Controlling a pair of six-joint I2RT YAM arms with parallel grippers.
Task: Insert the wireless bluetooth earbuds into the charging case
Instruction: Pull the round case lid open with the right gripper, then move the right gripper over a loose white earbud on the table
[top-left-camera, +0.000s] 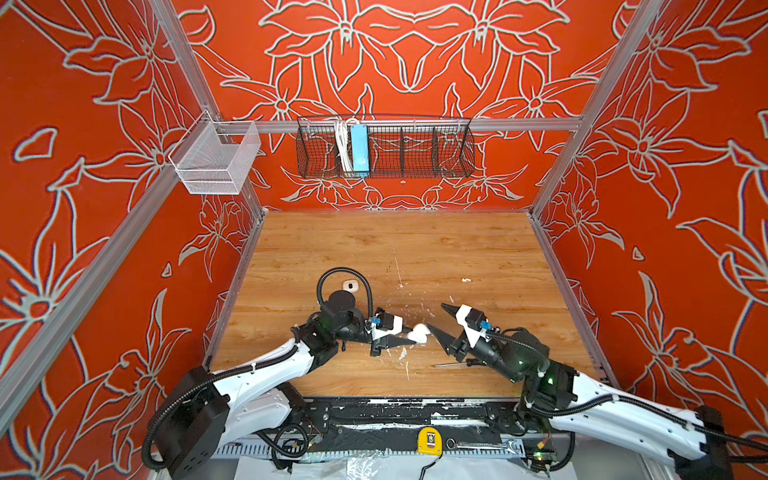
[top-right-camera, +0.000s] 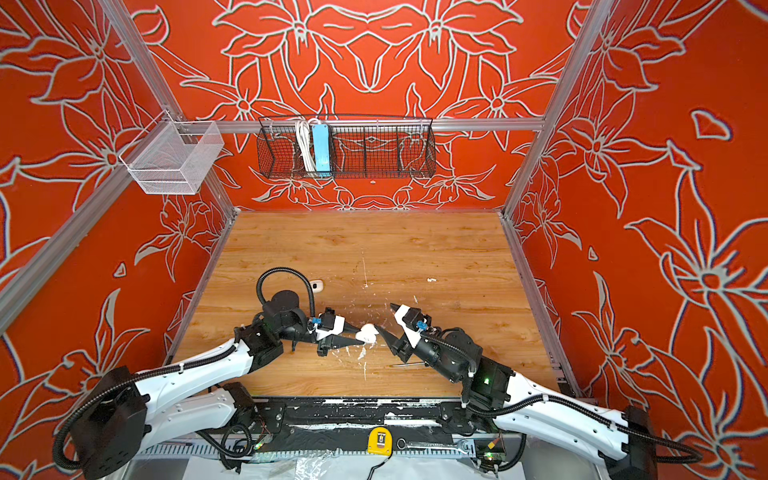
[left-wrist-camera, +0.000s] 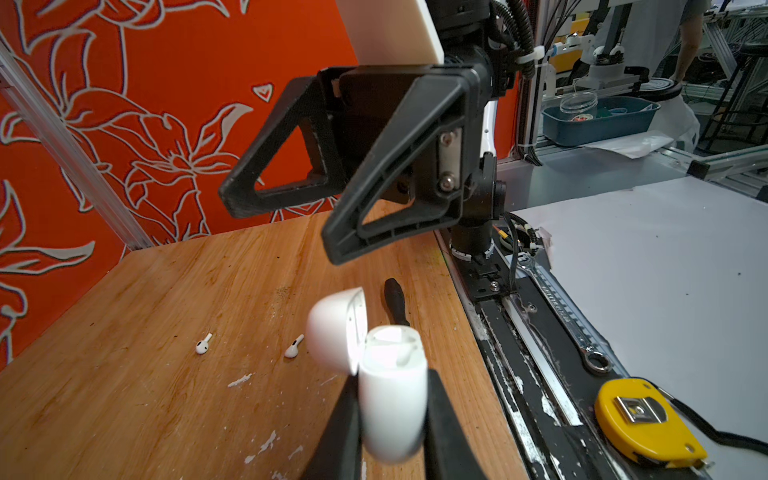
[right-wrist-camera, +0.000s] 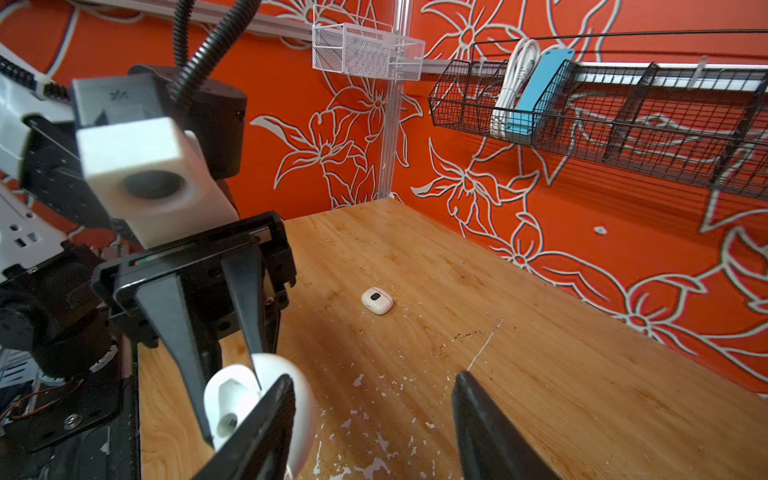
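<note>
Orange floral walls box in a scuffed wooden tabletop (top-left-camera: 374, 249). My left gripper (top-left-camera: 409, 335) is clamped on the charging case (top-left-camera: 419, 332), seemingly held clear of the wood. Its lid is swung open and its sockets face my right gripper (top-left-camera: 435, 316), which stands spread and empty just beside it. Both earbuds (left-wrist-camera: 294, 347) lie flat on the wood, apart from the case, beyond it toward the back on the right arm's side, stems roughly parallel. I judge my right arm the nearer, so it should pick; the case mouth points its way.
</note>
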